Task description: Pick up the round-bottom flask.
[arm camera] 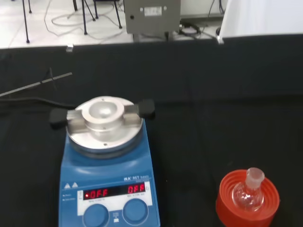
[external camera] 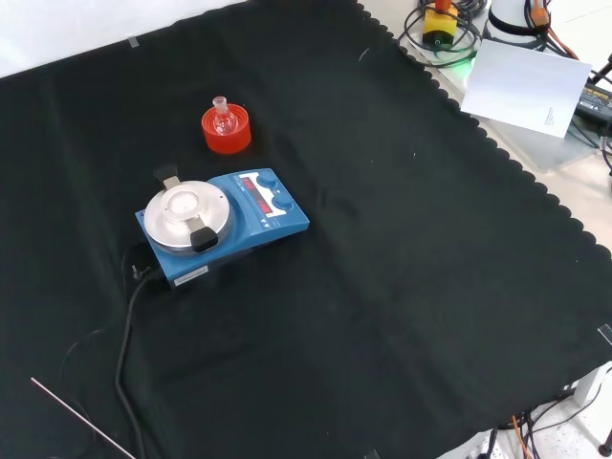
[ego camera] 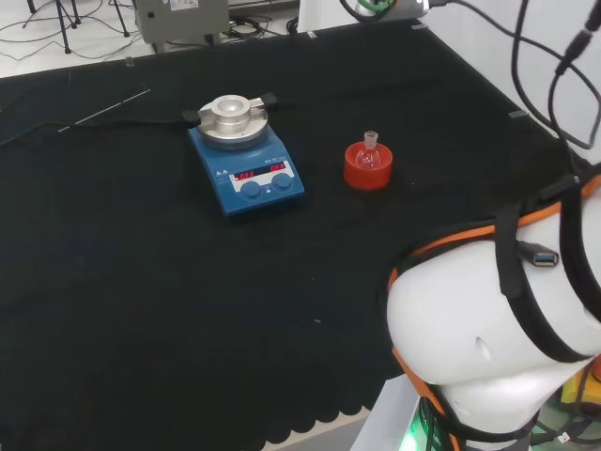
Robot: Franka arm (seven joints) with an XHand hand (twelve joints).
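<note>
Arm link: big white link (ego camera: 488, 348) with orange and black straps, nearest the head camera at that view's lower right, well apart from the hotplate stirrer.
Hotplate stirrer: blue magnetic hotplate stirrer (ego camera: 246, 169) (external camera: 222, 225) (arm camera: 108, 177) on the table, with two blue knobs and a red lit display on its front panel.
Top plate: round silver plate (arm camera: 104, 126) on the stirrer, carrying a silver block with a bowl-shaped hollow (arm camera: 103, 112) and a black grip at each side.
Round-bottom flask: small clear glass round-bottom flask (ego camera: 369, 152) (external camera: 223, 119) (arm camera: 249, 194), upright, neck up, seated in the red stand; near the stirrer, to its right in the head view, above it in the front view.
Flask contents: cannot tell.
Stand: red ribbed ring (ego camera: 367, 169) (external camera: 227, 132) (arm camera: 248, 201) under the flask, resting on the cloth, apart from the stirrer.
Table: covered with black cloth (ego camera: 141, 310) (external camera: 402, 287) with a scalloped edge.
Cable: black cable (external camera: 124, 354) running from the stirrer's back across the cloth.
Rod: thin metal rod (ego camera: 103, 111) (external camera: 81, 419) (arm camera: 35, 84) lying on the cloth, beyond the stirrer in the head view.
Robot hand: how far its fingers are open and whether it has hold of anything, cannot tell.
Flask relative to robot hand: cannot tell; the flask stands alone in its stand, nothing touching it.
</note>
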